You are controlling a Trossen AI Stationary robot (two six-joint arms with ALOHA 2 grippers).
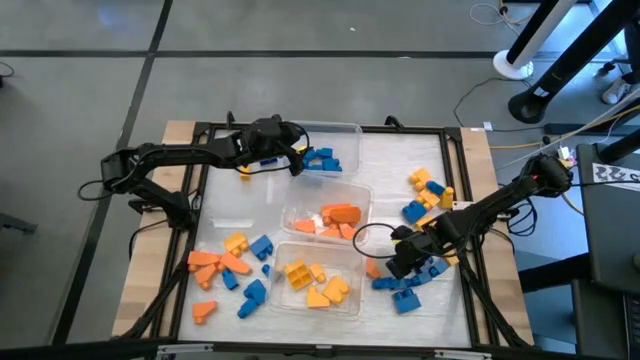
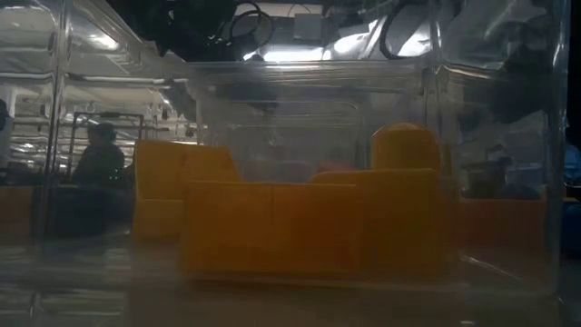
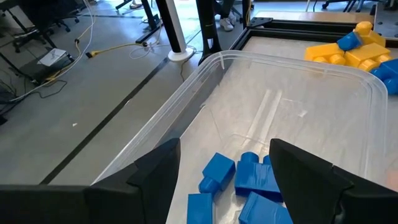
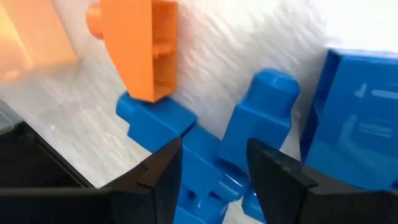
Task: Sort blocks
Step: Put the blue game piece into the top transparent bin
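Blue blocks (image 4: 214, 168) sit between the spread fingers of the right pincer (image 1: 408, 262), low at the desk's (image 1: 400, 160) five o'clock; whether it grips one I cannot tell. An orange block (image 4: 140, 46) lies just beside them. The left pincer (image 3: 224, 171) hangs spread and empty over the clear tub (image 1: 345, 132) at twelve o'clock, which holds blue blocks (image 3: 239, 183). Yellow blocks (image 1: 315, 283) fill the six o'clock tub (image 1: 352, 305), orange blocks (image 1: 335, 220) the middle one (image 1: 365, 192). No writing is readable.
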